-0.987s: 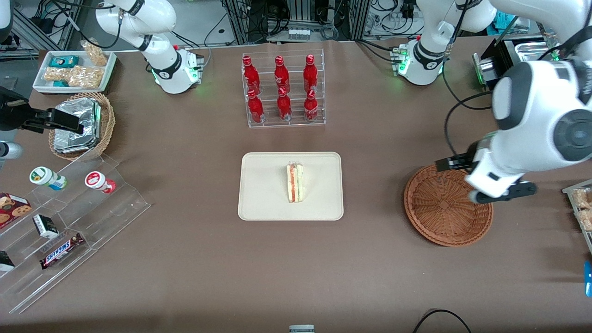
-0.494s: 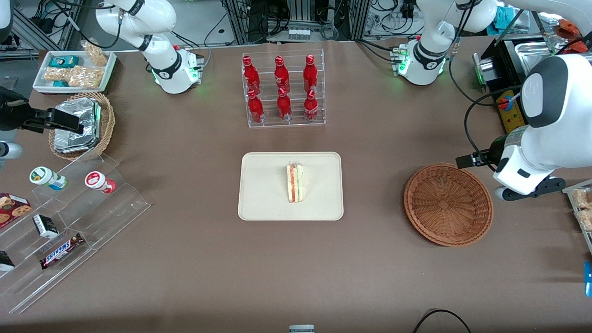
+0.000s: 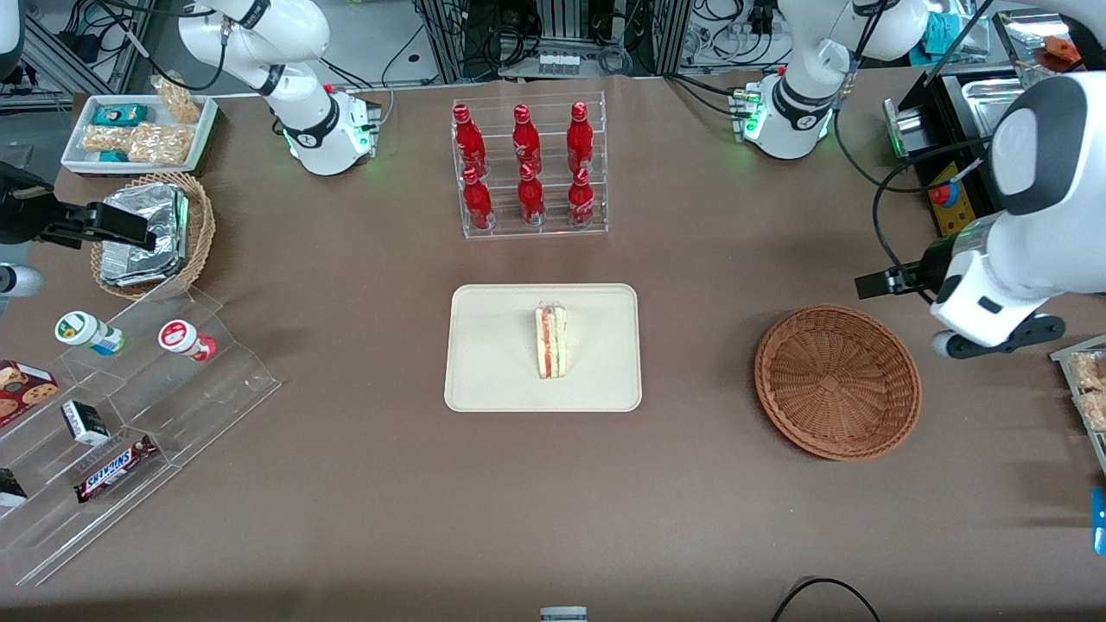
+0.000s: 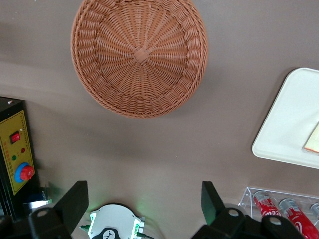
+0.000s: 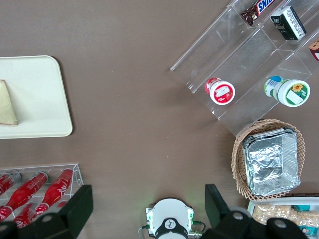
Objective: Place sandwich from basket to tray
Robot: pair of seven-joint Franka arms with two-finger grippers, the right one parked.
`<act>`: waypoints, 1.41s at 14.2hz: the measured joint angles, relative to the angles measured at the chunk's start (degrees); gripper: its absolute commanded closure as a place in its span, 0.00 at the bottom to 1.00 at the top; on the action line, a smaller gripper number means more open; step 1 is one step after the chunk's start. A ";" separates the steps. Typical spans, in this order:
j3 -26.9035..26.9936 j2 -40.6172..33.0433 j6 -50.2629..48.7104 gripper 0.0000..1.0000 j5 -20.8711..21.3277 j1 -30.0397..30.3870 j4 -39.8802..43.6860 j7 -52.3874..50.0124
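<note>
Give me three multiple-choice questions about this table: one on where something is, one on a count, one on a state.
1. Where is the sandwich?
A. in the brown basket
B. on the tray
C. on the bare table

2. How many red bottles stand in the clear rack?
A. four
B. six
C. eight

3. How is the left arm's hand?
A. open, holding nothing
B. shut on the sandwich
C. shut on a bottle

Answers:
1 B, the sandwich lies on the tray, and the basket holds nothing.
2 B, two rows of three bottles.
3 A, the hand, high beside the basket, has its fingers spread apart.

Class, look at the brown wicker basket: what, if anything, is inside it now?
Nothing: the basket shows bare weave in both views. The sandwich stands on the tray. The open gripper hangs above the table beside the basket. Beneath the basket stays hidden.
</note>
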 measured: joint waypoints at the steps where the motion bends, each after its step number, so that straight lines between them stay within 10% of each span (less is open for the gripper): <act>1: -5.31 -0.88 -0.45 0.00 0.02 5.13 0.17 0.01; 5: -25.79 -4.03 -1.28 0.00 0.43 25.41 1.56 -0.26; 11: -45.51 -9.11 -7.03 0.00 7.28 38.79 4.23 -3.65; 20: -47.06 -13.02 -8.27 0.00 7.48 40.00 3.39 -5.56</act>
